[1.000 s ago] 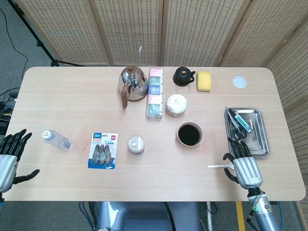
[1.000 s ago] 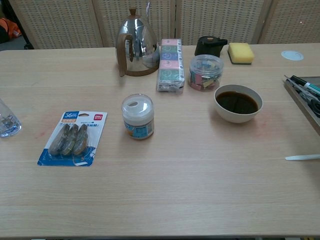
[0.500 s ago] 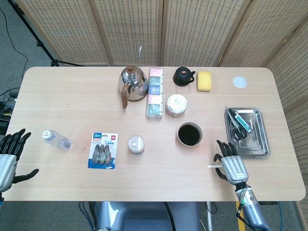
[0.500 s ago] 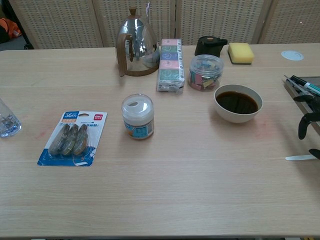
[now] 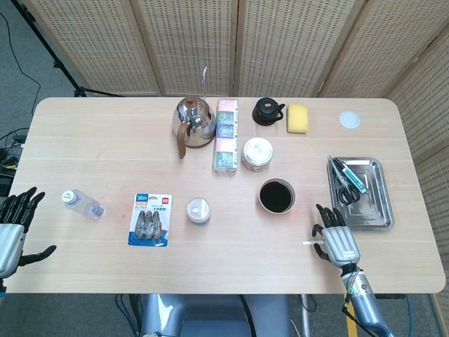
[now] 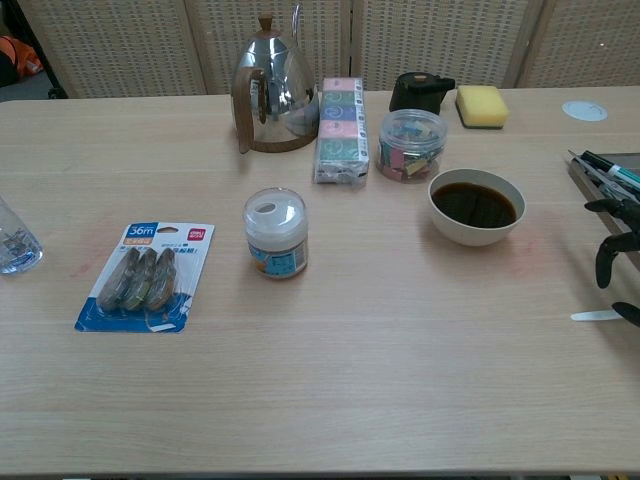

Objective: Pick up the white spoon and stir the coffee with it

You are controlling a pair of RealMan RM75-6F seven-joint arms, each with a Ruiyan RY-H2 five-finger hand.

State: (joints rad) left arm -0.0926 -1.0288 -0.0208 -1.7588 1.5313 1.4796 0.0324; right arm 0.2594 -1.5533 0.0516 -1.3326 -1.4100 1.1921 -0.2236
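Note:
The white spoon lies flat on the table near the front right; only its handle end shows past my right hand. The bowl of dark coffee stands a little behind and to the left of it. My right hand hovers over the spoon's far part with fingers spread, holding nothing; the chest view catches just its fingertips at the right edge. My left hand stays open off the table's left edge, far from the spoon.
A metal tray with scissors and pens sits right of the hand. Behind the bowl are a clip jar, tissue pack, kettle, black pot and sponge. A small jar, tape pack and bottle lie left.
My right hand came down toward the table over the spoon, shifting slightly left, and is still moving slowly. The spoon and left hand have not moved.

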